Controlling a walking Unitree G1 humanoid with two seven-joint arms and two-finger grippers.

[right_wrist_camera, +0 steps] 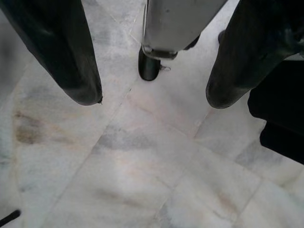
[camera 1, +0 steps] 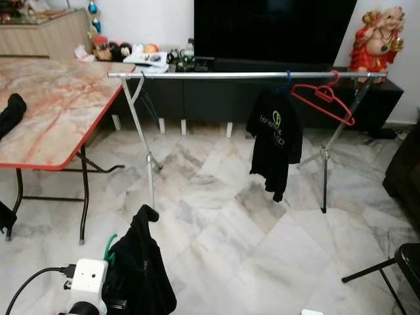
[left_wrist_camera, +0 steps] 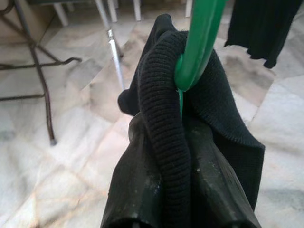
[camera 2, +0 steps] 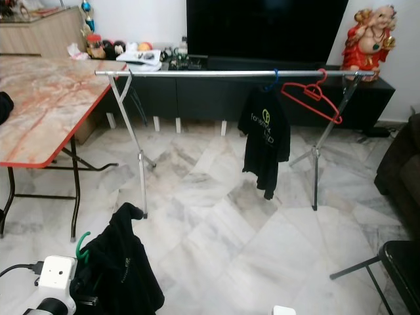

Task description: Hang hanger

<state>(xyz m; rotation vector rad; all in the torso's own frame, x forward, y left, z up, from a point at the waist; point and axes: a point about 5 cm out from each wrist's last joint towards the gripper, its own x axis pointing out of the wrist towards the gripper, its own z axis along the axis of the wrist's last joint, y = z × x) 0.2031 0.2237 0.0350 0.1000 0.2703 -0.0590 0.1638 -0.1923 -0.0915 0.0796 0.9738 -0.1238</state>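
A silver clothes rail (camera 1: 216, 75) stands across the room ahead. A black T-shirt on a blue hanger (camera 1: 275, 134) and a bare red hanger (camera 1: 323, 96) hang from its right part. Low at the left, my left gripper (left_wrist_camera: 183, 156) is shut on a green hanger (left_wrist_camera: 197, 45) that carries a black garment (camera 1: 139, 266); the cloth drapes over the fingers (left_wrist_camera: 137, 185). In the right wrist view my right gripper (right_wrist_camera: 151, 97) hangs open above the marble floor, nothing between its fingers (right_wrist_camera: 71, 57).
A marble-topped folding table (camera 1: 46, 111) with a red edge stands at the left. Behind the rail are a dark TV cabinet (camera 1: 197, 92) and a red statue (camera 1: 375, 39). A dark chair (camera 1: 400, 266) sits at the lower right, a sofa edge (camera 1: 407, 170) at the right.
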